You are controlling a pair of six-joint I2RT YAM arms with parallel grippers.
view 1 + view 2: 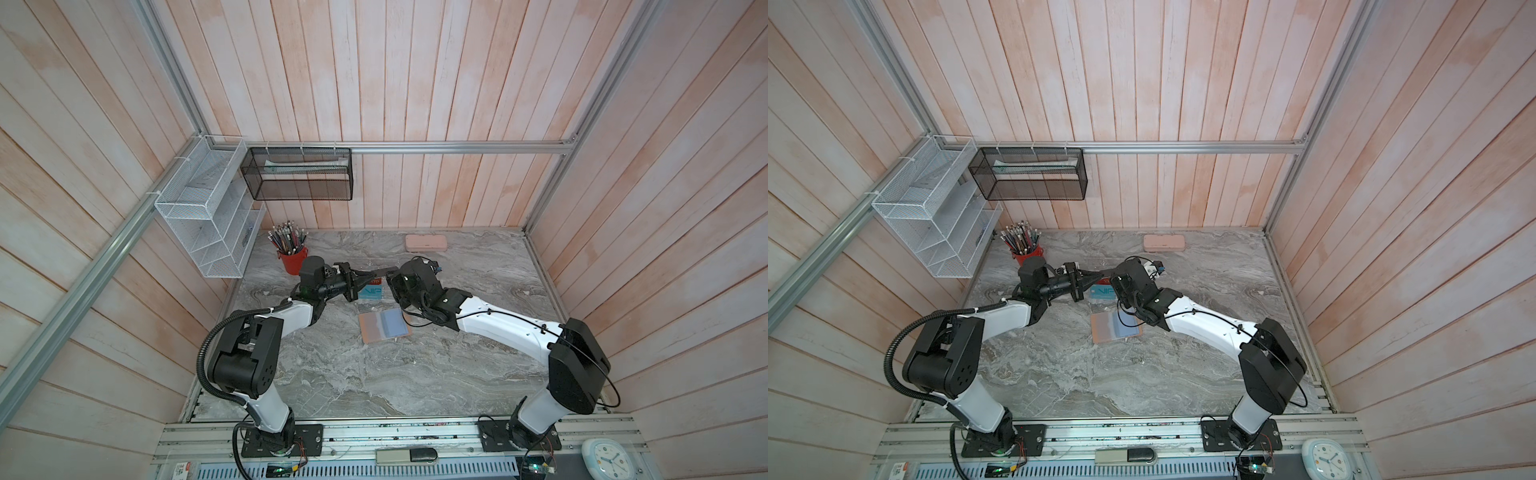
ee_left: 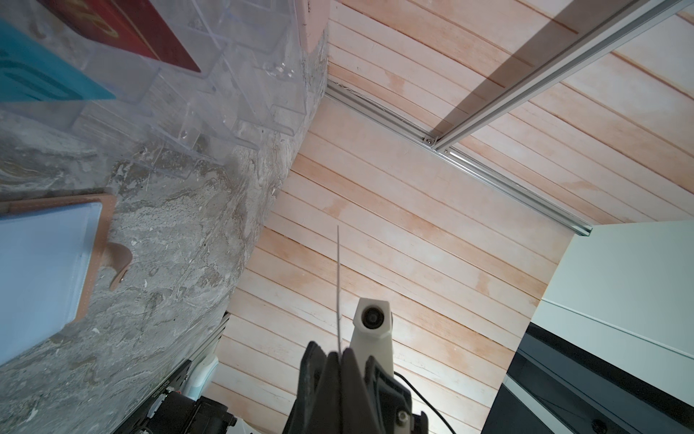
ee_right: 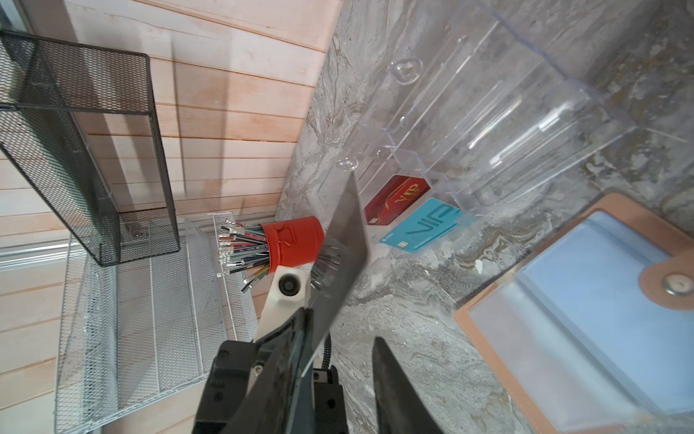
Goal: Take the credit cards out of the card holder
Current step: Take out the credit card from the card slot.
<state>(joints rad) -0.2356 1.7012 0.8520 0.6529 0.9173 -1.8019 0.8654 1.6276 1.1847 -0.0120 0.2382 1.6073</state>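
My left gripper [image 2: 339, 352] is shut on the black card [image 3: 345, 244], which shows edge-on in the left wrist view as a thin line [image 2: 338, 285]. The card's free end lies flat against one finger [image 3: 293, 338] of my right gripper [image 3: 341, 327]. Its other finger stands apart, so it is open. In both top views the card [image 1: 376, 273] bridges the two grippers above the table. The red card [image 3: 398, 199] and the teal card [image 3: 424, 225] sit in the clear rack [image 3: 507, 112]. The card holder [image 1: 384, 326] lies open, its blue-grey sleeves [image 3: 586, 312] up.
A red pencil cup [image 1: 293, 259] stands behind my left wrist. A pale pink case [image 1: 427, 242] lies near the back wall. A white mesh rack [image 1: 208, 216] and a black mesh basket [image 1: 297, 174] hang on the walls.
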